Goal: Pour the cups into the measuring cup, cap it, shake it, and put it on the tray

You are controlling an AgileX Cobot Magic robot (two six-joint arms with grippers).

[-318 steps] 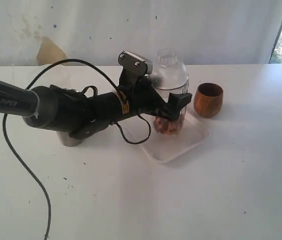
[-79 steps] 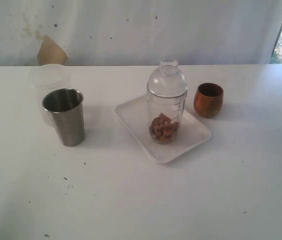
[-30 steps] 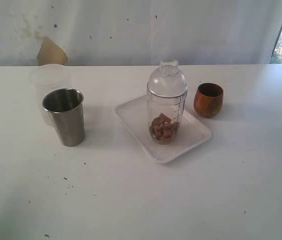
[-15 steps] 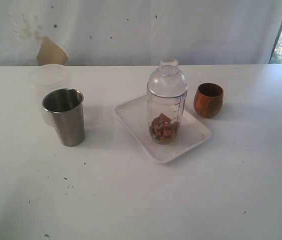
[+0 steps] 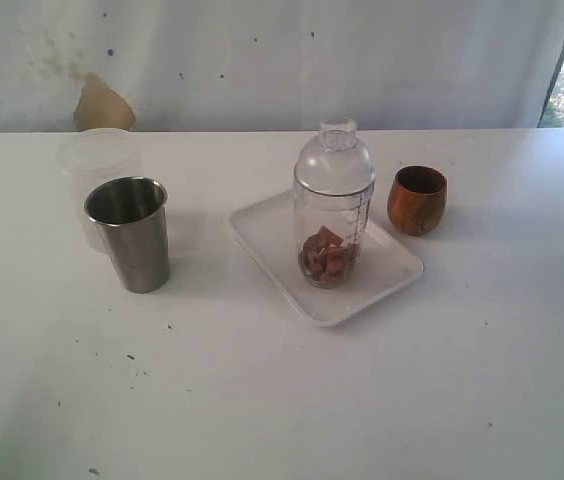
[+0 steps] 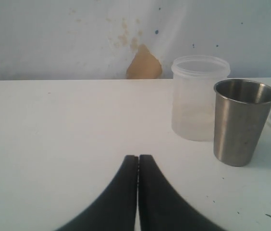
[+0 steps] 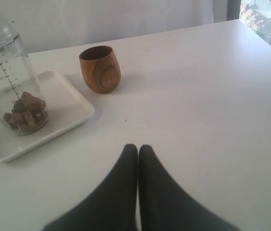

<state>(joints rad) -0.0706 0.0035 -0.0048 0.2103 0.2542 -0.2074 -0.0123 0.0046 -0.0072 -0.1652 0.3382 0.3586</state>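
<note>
Both sets of jaws are pressed together on nothing. The left gripper (image 6: pixel 138 159) is low over the table, looking at the steel tumbler (image 6: pixel 241 122), which stands well apart from the tray (image 5: pixel 267 235). The right gripper (image 7: pixel 138 148) faces the wooden cup (image 7: pixel 100 69), just beside the tray. The measuring cup (image 5: pixel 333 230) stands upright on the tray, capped (brown pieces at its bottom). The task looks finished, so the arms do best to keep clear of the tray.

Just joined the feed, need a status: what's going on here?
Nothing is being handled. The left gripper and right gripper are both shut, empty and clear of all items. The measuring cup, capped, with brown chunks at its bottom, stands on the tray. The tumbler stands upright left of the tray, the wooden cup right of it. The task looks done.
</note>
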